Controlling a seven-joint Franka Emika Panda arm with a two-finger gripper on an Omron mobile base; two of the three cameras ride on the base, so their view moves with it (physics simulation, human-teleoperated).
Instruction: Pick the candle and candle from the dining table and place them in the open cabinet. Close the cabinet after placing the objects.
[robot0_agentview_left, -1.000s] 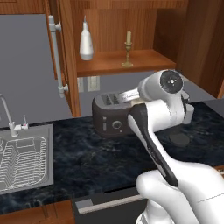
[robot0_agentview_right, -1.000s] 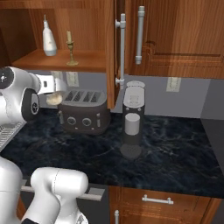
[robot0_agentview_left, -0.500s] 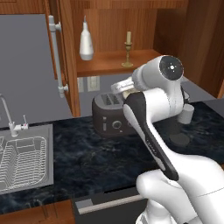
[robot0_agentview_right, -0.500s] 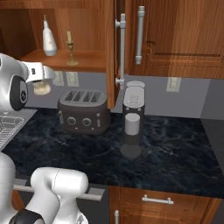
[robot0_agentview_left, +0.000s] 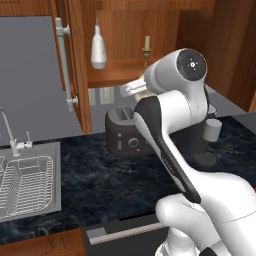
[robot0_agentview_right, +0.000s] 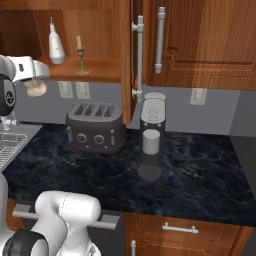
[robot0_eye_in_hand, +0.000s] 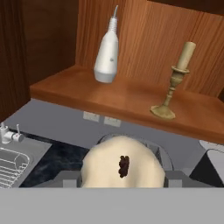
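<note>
My gripper (robot0_eye_in_hand: 122, 178) is shut on the squat cream-white candle (robot0_eye_in_hand: 122, 164), whose dark wick spot faces the hand camera. In the right base view the gripper (robot0_agentview_right: 34, 84) holds this candle (robot0_agentview_right: 35, 88) in the air, just below and in front of the open cabinet's shelf (robot0_agentview_right: 102, 70), higher than the toaster and to its left. The slim taper on its gold candlestick (robot0_eye_in_hand: 174, 83) stands upright on the shelf (robot0_eye_in_hand: 122, 98), right of centre; the taper (robot0_agentview_left: 146, 49) also shows in the left base view. The cabinet's doors (robot0_agentview_right: 127, 45) stand open.
A white tapered bottle (robot0_eye_in_hand: 107, 52) stands on the shelf left of the taper. Below are a dark toaster (robot0_agentview_right: 95, 127), a coffee machine with a cup (robot0_agentview_right: 151, 137), a black marble counter (robot0_agentview_right: 200, 170) and a sink with a rack (robot0_agentview_left: 25, 182). The open left door (robot0_agentview_left: 35, 75) juts out.
The arm has risen and carried the squat candle from toaster height up to just under the cabinet shelf. The taper and bottle have not moved.
</note>
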